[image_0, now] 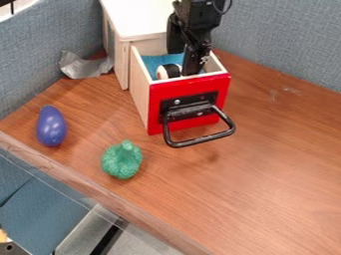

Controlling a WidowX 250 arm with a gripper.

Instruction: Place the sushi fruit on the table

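The gripper (183, 63) hangs over the open drawer, its fingers apart, one reaching lower inside near the drawer's front wall. The sushi (168, 71), a small white piece with a black band, lies on the blue drawer bottom just behind the red front, close beside the lower finger. Part of the sushi is hidden by the drawer's front edge. The brown wooden table (266, 164) spreads around the drawer.
The red drawer front (190, 88) has a black handle (200, 140) sticking out. A purple eggplant (51, 126) and a green broccoli-like toy (122, 160) lie on the table. Silvery tape (85, 66) sits beside the white cabinet (136, 20). Blue-grey panels stand behind.
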